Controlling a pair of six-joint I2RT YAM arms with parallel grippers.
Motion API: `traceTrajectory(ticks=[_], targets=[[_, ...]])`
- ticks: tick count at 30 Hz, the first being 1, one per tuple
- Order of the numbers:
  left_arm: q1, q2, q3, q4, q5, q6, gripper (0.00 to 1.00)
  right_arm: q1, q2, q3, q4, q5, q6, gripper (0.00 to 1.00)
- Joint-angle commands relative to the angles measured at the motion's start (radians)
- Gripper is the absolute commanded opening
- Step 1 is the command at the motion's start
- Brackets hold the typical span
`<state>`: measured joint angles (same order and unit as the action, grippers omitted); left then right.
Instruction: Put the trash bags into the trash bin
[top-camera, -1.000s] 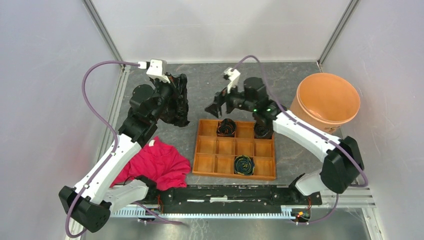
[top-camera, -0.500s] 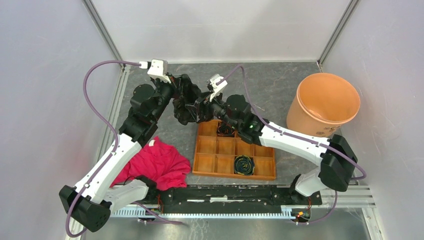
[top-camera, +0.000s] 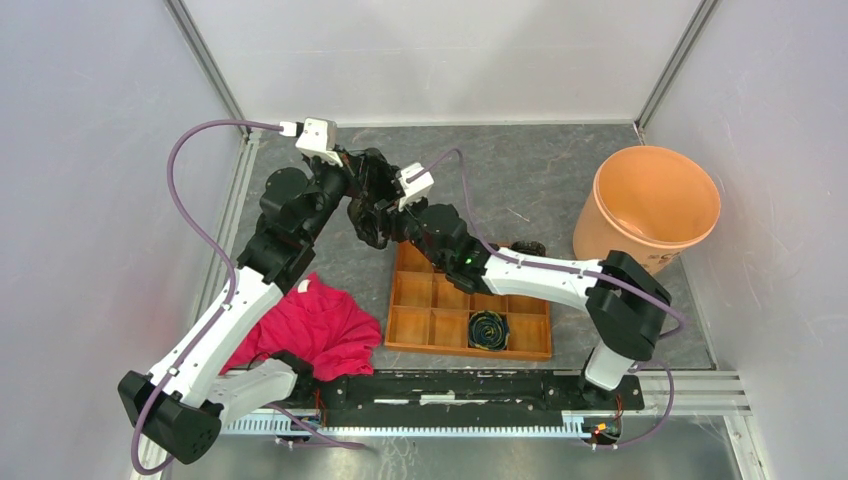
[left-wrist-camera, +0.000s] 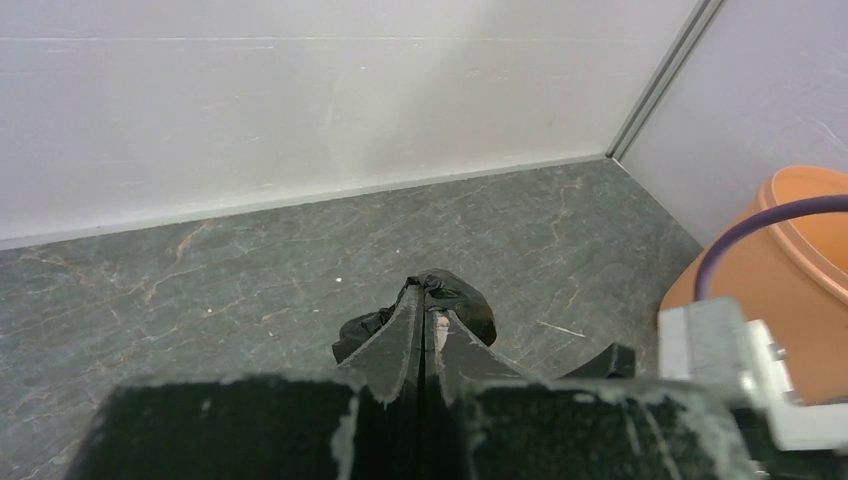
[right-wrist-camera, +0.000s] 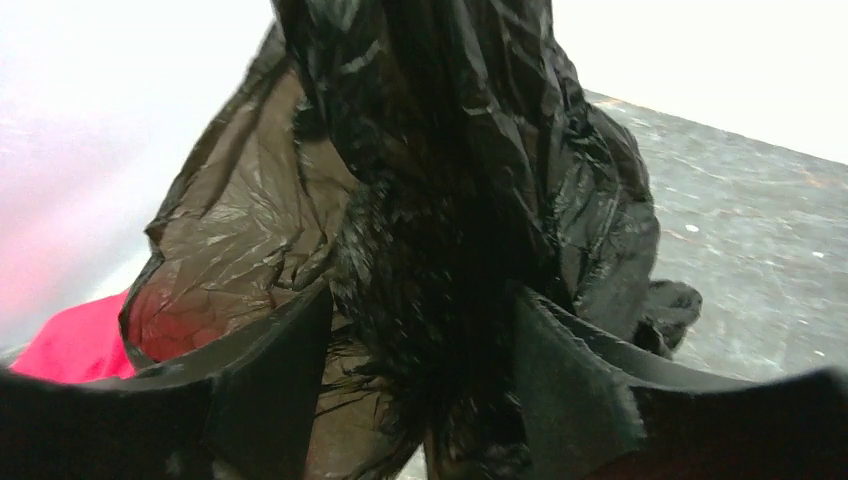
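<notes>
My left jaws are pressed fully together, and a pinch of the large bag of thin, glossy black plastic film (left-wrist-camera: 440, 300) sticks out past their fingertips (left-wrist-camera: 395, 350). From above, the wrinkled bag (top-camera: 365, 205) hangs bunched from that grip, over the grey stone-patterned surface (top-camera: 540, 170) and just beyond the far left corner of the flat orange-brown wooden tray of square compartments (top-camera: 465, 350).

My right jaws stand wide apart. The crumpled middle of the bag (right-wrist-camera: 430, 200) hangs between their two fingers (right-wrist-camera: 270, 380) and fills most of the gap. I cannot tell whether the fingers press on the film or only lie beside it.

The round terracotta-orange plastic bucket with a wide rim (top-camera: 605, 240) stands upright at the far right of the surface, well apart from the bag, and nothing lies in the part of its inside that shows. My left wrist view catches its rim (left-wrist-camera: 790, 260) at the right edge.

A small dark roll with yellow-green streaks (top-camera: 488, 330) sits in a near compartment of the tray. A red-pink cloth garment (top-camera: 310, 330) lies crumpled on the surface to the left of the tray, beside my left arm (top-camera: 250, 290).
</notes>
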<state>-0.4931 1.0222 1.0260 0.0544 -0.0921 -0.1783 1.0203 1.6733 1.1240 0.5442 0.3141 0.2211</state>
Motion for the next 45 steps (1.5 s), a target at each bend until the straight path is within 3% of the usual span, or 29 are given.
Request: traceTrajectory(ticks=[1, 2, 3, 6, 7, 9, 11, 13, 16, 21, 30, 33, 41, 45], targets=[[0.001, -0.008, 0.046, 0.03, 0.033, 0.006, 0.02, 0.008, 0.029, 0.055, 0.076, 0.169, -0.04, 0.61], [0.002, -0.005, 0.046, 0.03, 0.035, 0.006, 0.02, 0.007, 0.025, 0.046, 0.093, 0.197, -0.046, 0.43], [0.002, -0.005, 0.048, 0.029, 0.036, 0.006, 0.02, 0.007, 0.016, 0.034, 0.104, 0.225, -0.052, 0.32], [0.001, -0.005, 0.051, 0.024, 0.034, 0.009, 0.05, 0.001, -0.037, 0.01, 0.111, 0.234, -0.082, 0.09], [0.002, -0.005, 0.052, 0.021, 0.029, 0.009, 0.11, -0.005, -0.052, 0.012, 0.092, 0.231, -0.087, 0.01], [0.002, -0.005, 0.054, 0.017, 0.02, 0.008, 0.3, -0.025, -0.081, 0.019, 0.047, 0.207, -0.078, 0.01], [0.002, -0.005, 0.054, 0.015, 0.017, 0.004, 0.61, -0.054, -0.11, 0.015, 0.01, 0.164, -0.059, 0.01], [0.002, -0.002, 0.054, 0.012, 0.014, -0.005, 0.84, -0.086, -0.14, 0.0, -0.015, 0.13, -0.026, 0.0], [0.003, 0.01, 0.056, 0.011, 0.023, -0.032, 0.99, -0.144, -0.185, -0.057, -0.003, 0.079, 0.049, 0.01], [0.002, 0.046, 0.057, 0.043, 0.166, -0.112, 1.0, -0.243, -0.211, -0.094, 0.001, -0.018, 0.161, 0.01], [0.003, 0.171, 0.074, 0.135, 0.513, -0.238, 1.0, -0.254, -0.244, -0.149, 0.029, -0.04, 0.185, 0.01], [0.004, 0.207, 0.09, 0.109, 0.502, -0.25, 0.99, -0.253, -0.244, -0.158, 0.037, -0.055, 0.197, 0.01], [0.003, 0.276, 0.134, 0.038, 0.474, -0.243, 0.66, -0.253, -0.239, -0.171, 0.061, -0.094, 0.235, 0.01], [0.003, 0.3, 0.159, -0.004, 0.46, -0.232, 0.65, -0.252, -0.242, -0.179, 0.074, -0.104, 0.248, 0.01]])
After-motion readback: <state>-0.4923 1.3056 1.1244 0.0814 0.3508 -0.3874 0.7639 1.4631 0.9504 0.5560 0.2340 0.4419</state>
